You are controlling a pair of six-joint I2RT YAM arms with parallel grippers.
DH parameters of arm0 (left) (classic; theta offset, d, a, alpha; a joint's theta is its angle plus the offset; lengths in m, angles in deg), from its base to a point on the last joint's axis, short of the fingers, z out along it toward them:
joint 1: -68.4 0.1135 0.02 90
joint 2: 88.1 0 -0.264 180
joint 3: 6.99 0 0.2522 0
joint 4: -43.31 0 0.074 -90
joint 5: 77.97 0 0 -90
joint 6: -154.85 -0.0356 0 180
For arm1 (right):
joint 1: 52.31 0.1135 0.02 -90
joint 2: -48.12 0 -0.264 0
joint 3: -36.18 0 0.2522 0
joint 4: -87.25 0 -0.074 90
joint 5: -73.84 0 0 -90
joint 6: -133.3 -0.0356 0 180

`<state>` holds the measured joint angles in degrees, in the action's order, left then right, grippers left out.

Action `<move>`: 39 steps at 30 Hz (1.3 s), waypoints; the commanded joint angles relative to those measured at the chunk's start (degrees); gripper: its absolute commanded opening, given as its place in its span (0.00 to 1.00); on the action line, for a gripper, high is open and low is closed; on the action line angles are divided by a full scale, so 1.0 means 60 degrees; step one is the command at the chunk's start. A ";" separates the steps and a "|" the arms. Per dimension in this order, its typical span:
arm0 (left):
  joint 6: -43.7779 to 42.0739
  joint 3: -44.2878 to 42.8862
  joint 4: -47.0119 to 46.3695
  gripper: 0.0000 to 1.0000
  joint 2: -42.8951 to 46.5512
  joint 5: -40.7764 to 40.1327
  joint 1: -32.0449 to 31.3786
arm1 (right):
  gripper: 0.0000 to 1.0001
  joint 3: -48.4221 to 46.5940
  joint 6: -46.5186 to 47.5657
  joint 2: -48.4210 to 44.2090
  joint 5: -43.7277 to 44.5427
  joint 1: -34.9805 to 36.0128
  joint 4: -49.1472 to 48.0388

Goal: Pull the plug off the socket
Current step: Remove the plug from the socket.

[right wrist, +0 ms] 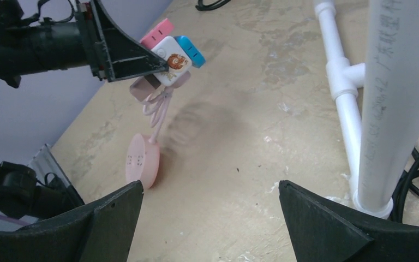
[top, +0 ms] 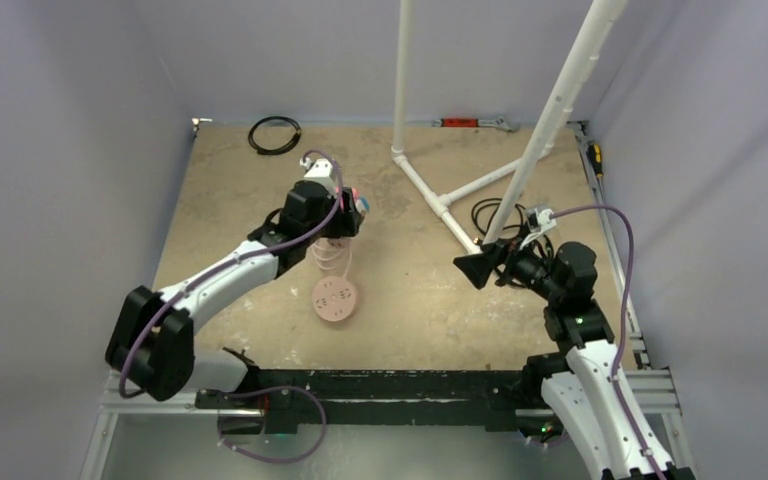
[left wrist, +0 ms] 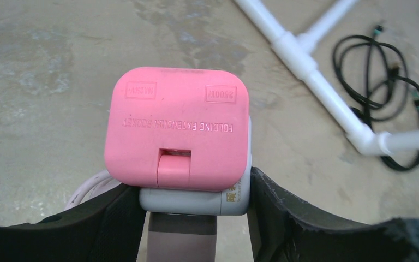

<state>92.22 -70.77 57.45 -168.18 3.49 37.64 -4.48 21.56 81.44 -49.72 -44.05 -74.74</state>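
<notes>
The plug (left wrist: 177, 128) sat on the socket (left wrist: 181, 201), held above the counter (left wrist: 43, 82); a pull might slide the socket out of its shallow grip, or snag the cable (left wrist: 90, 185); the left end effector (left wrist: 195, 197) was clamped on the socket's sides; the right end effector (right wrist: 210, 191) gaped empty, well apart.

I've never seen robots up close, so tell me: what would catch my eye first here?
The bright pink plug sits on a white-grey socket cube, which the left gripper clamps from both sides, left of the table's middle. A pale coiled cable drops from there to a round pink disc on the table. On the right, the right gripper stands wide open and empty beside a white pipe frame.
</notes>
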 commanded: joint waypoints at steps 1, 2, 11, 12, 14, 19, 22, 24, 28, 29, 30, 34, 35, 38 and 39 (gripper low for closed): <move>-0.0194 -0.0678 0.0866 0.00 0.1435 0.2435 0.0031 | 0.99 -0.0420 -0.0146 -0.0330 -0.0702 0.0149 -0.0219; -0.0354 -0.0799 0.1102 0.00 0.1638 0.2754 0.0039 | 0.99 -0.0479 -0.0225 -0.0350 -0.0736 0.0211 -0.0193; -0.2442 -0.0777 0.1219 0.00 0.2588 0.8202 0.0033 | 0.99 -0.0383 -0.1553 -0.0651 -0.0667 0.1234 -0.1932; -0.2430 -0.0605 0.0971 0.00 0.2668 0.8422 0.0030 | 0.99 -0.0445 -0.1685 -0.0546 -0.0473 0.1388 -0.1949; -0.2690 -0.0432 0.1077 0.00 0.2825 0.8531 0.0030 | 0.99 -0.0534 -0.1980 -0.0219 -0.0136 0.1625 -0.2020; -0.2975 0.0034 0.1008 0.00 0.3432 0.8810 0.0031 | 0.97 -0.0277 -0.2634 0.0651 0.0039 0.2494 -0.3269; -0.2325 0.0337 0.0367 0.00 0.3712 0.8800 0.0040 | 0.98 -0.0034 -0.2587 0.0973 0.0607 0.3585 -0.4233; -0.2114 0.0252 0.0387 0.00 0.3581 0.8782 0.0030 | 0.98 0.0203 -0.2391 0.1167 0.1201 0.4236 -0.4959; -0.2233 -0.0220 0.1476 0.00 0.3193 0.7887 0.0114 | 0.98 0.0865 -0.1680 0.1492 0.2048 0.4890 -0.6016; -0.2417 -0.0361 0.1850 0.00 0.2990 0.7548 0.0183 | 0.97 0.0934 -0.1427 0.1591 0.2307 0.4989 -0.6048; -0.2487 -0.0450 0.2087 0.00 0.2896 0.7401 0.0234 | 0.96 0.0950 -0.1216 0.1693 0.2594 0.5098 -0.5979; -0.2273 -0.0244 0.1735 0.00 0.3052 0.7872 0.0279 | 0.93 0.1026 -0.0816 0.2144 0.3652 0.5518 -0.6203; -0.2270 -0.0221 0.1708 0.00 0.3116 0.7861 0.0279 | 0.92 0.1058 -0.0753 0.2276 0.3710 0.5633 -0.6403; -0.2283 -0.0248 0.1808 0.00 0.3179 0.7744 0.0314 | 0.91 0.1041 -0.0224 0.2572 0.4110 0.6064 -0.6582; -0.2258 -0.0247 0.1805 0.00 0.3167 0.7746 0.0333 | 0.92 0.1051 0.0025 0.2713 0.4352 0.6190 -0.6569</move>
<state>77.77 -69.61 72.36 -151.41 48.87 39.17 1.93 15.51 95.89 -30.20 -9.70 -108.90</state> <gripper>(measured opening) 0.595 0.917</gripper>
